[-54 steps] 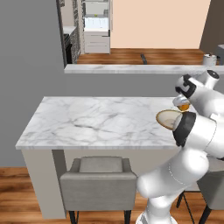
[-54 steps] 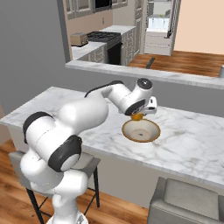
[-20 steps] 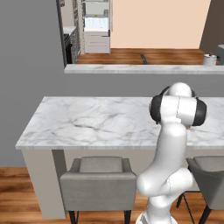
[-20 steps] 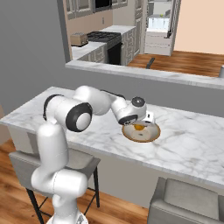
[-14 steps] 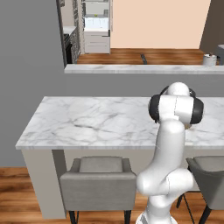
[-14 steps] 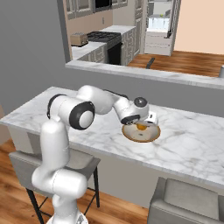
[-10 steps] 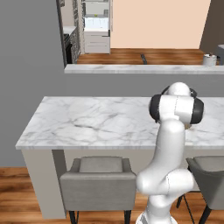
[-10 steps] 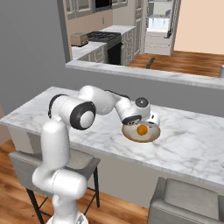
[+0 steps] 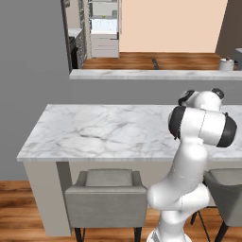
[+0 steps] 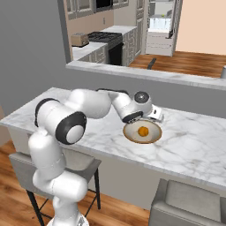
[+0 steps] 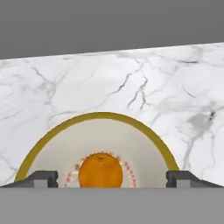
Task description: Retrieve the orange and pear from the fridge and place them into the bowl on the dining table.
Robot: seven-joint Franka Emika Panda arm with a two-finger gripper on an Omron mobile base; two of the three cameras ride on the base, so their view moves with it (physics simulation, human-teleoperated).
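The orange (image 10: 143, 131) lies loose in the middle of the bowl (image 10: 152, 137), which stands on the dining table (image 10: 198, 145). My gripper (image 10: 148, 119) hovers just above the bowl's far rim, open, its fingertips (image 11: 43, 178) wide apart on either side of the orange (image 11: 100, 171) without touching it. In the hand view the bowl (image 11: 61, 131) shows a tan rim and a cream inside. In the left base view my own arm hides the bowl on the dining table (image 9: 104, 127). The fridge (image 10: 161, 22) stands open far back in the kitchen. The pear is out of view.
A higher marble ledge (image 10: 132, 73) on a grey wall runs behind the table. Grey chairs (image 9: 106, 196) are tucked under the table's near edge. A stove (image 10: 103, 37) and cabinets lie beyond. A small pot (image 9: 226, 64) stands on the ledge.
The jaws have spread wide and let go of the orange, which now rests in the bowl. The hand has drawn up slightly from it.
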